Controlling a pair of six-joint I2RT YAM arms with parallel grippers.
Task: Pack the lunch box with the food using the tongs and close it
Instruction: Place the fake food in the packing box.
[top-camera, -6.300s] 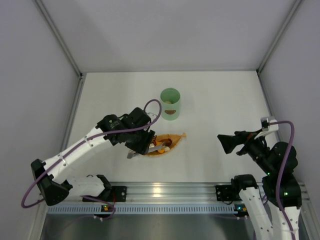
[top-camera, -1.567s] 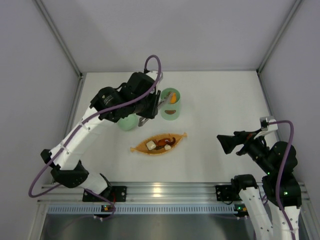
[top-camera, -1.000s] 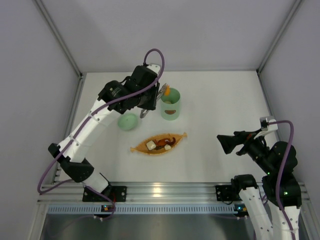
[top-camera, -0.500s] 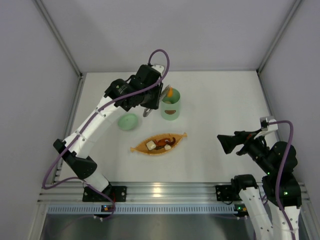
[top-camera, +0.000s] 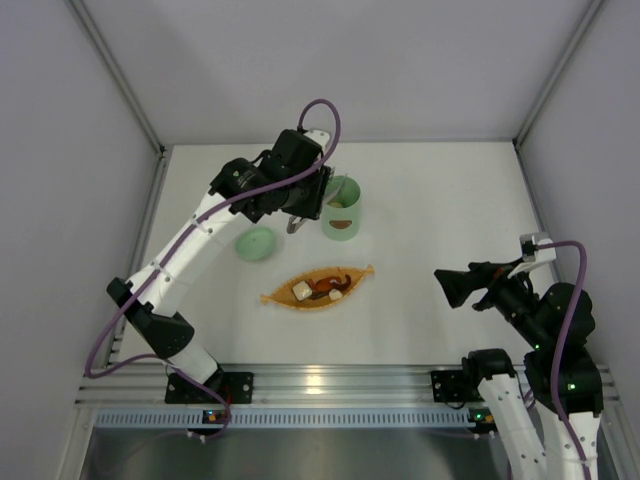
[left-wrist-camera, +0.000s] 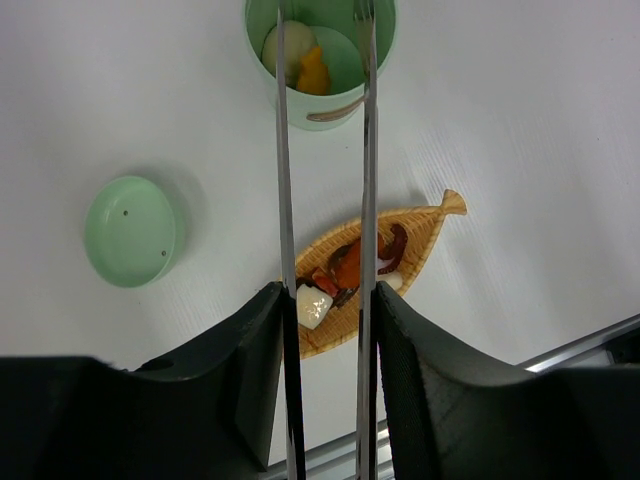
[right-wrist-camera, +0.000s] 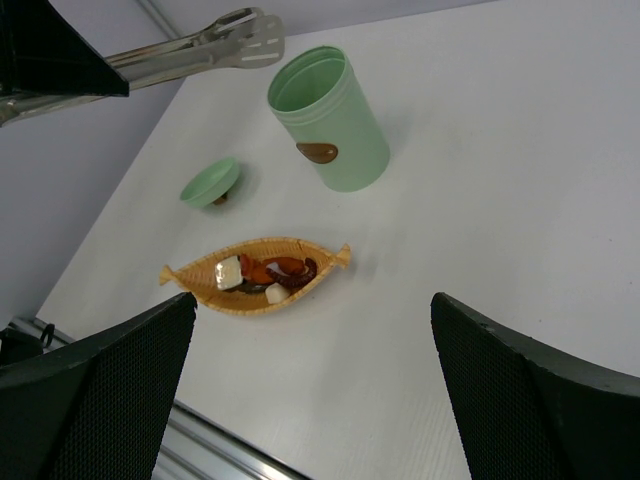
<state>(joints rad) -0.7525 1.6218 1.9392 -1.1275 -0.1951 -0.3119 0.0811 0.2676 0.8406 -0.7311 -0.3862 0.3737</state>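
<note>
Orange piece (left-wrist-camera: 313, 75) has left the tong tips and dropped into the box. From above, your left claw (top-camera: 307, 205) grips the tongs (top-camera: 293, 226) beside the lunch box (top-camera: 341, 215), mid-tabletop toward the far edge. Your right claw (top-camera: 447, 287) gapes, empty. Left wrist: two pieces boxed, about four on the tray (left-wrist-camera: 425, 232), one lid (left-wrist-camera: 132, 230). Right wrist: the remaining food (right-wrist-camera: 231, 272) looks light and slippery, so pinch each piece gently across its middle.

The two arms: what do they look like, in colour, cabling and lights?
Both are white links with black joint housings. A purple cable loops along the left arm, and another along the right arm. The left claw and right claw have broad black fingers, finely textured on the right one. Small green lights glow on the right arm's joints.
</note>
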